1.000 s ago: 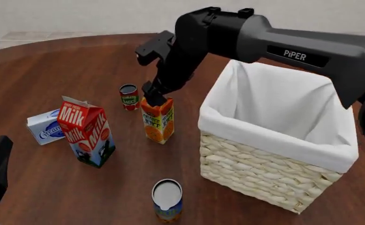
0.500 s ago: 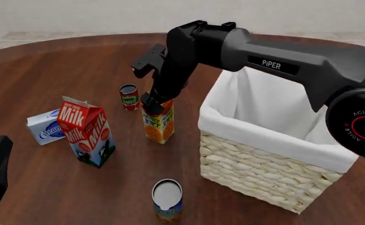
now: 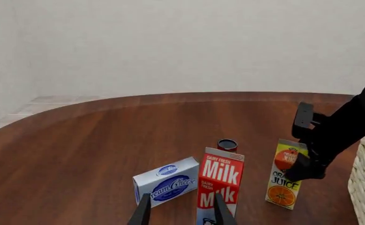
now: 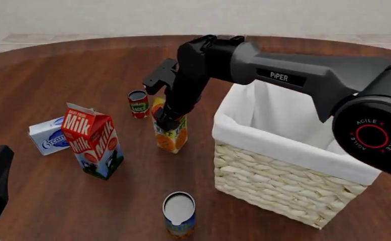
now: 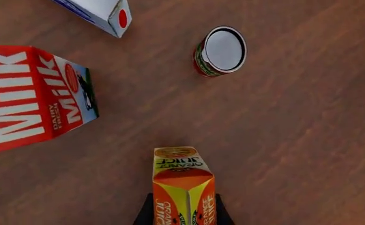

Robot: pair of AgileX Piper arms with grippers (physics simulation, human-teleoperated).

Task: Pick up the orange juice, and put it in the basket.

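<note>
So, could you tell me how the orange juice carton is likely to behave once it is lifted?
The juice carton is tall on a small base, so a nudge could tip it. Its flat faces look stiff, giving the right gripper decent purchase. Gripped near the top, it may swing.

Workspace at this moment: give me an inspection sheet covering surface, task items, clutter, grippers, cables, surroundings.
Surface: round dark wooden table, no spills seen.
Job's things: orange juice upright beside the basket, outside it; basket's white lining shows, nothing seen inside.
Clutter: Milk carton upright; cream cheese box behind it; red can beyond the juice; blue can in front of the basket.
Grippers: right gripper has its fingers on either side of the juice top, grip not confirmed; left gripper open, low, away from the items.
Cables: nothing seen.
Surroundings: plain pale wall and floor.
</note>
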